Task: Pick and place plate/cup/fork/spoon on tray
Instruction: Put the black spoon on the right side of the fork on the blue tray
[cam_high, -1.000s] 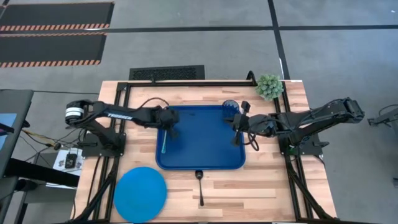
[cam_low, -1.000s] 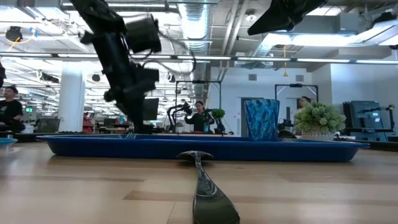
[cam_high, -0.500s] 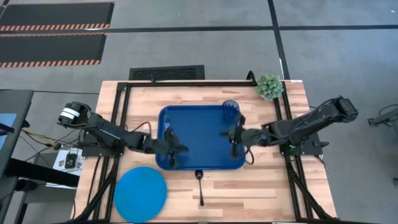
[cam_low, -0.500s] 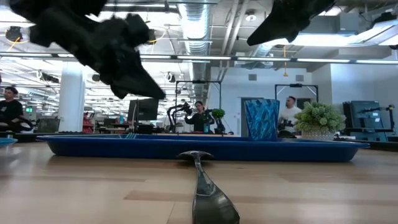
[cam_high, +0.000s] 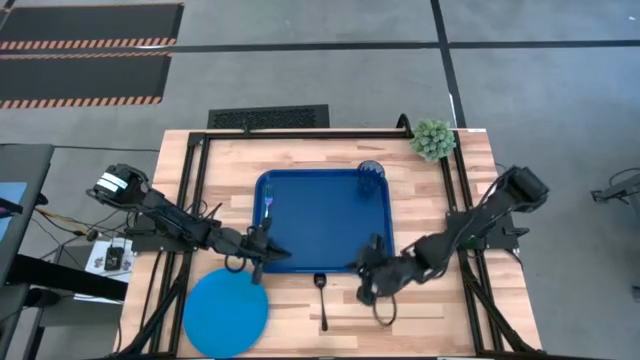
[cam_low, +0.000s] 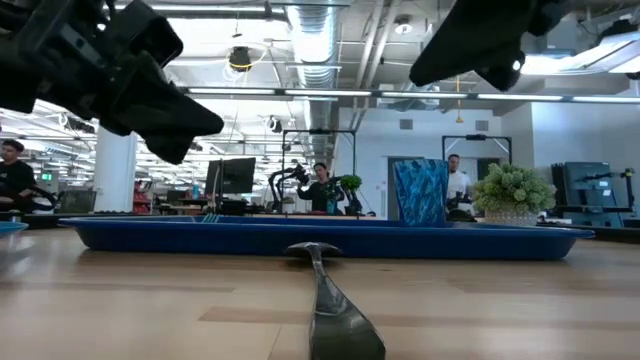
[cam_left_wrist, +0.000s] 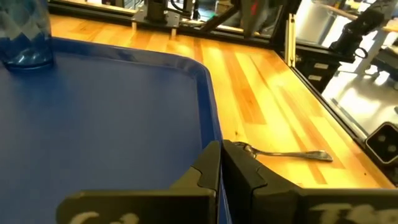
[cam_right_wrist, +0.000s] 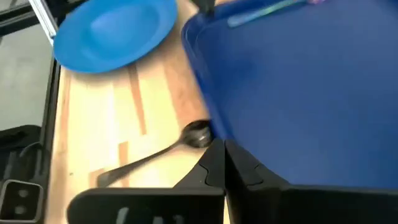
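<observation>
Bright even overhead light, blurred right-wrist view

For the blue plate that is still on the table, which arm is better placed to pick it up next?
Probably the left arm. The left gripper hangs just beside the plate at the tray's front left corner. The right gripper is farther away, past the spoon.

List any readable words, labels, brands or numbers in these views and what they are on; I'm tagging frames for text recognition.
None can be read.
Pale lettering on the left gripper body, in the left wrist view: cut off by the picture's edge, unreadable.
Tray, cup, plate, spoon and fork: no markings visible.
</observation>
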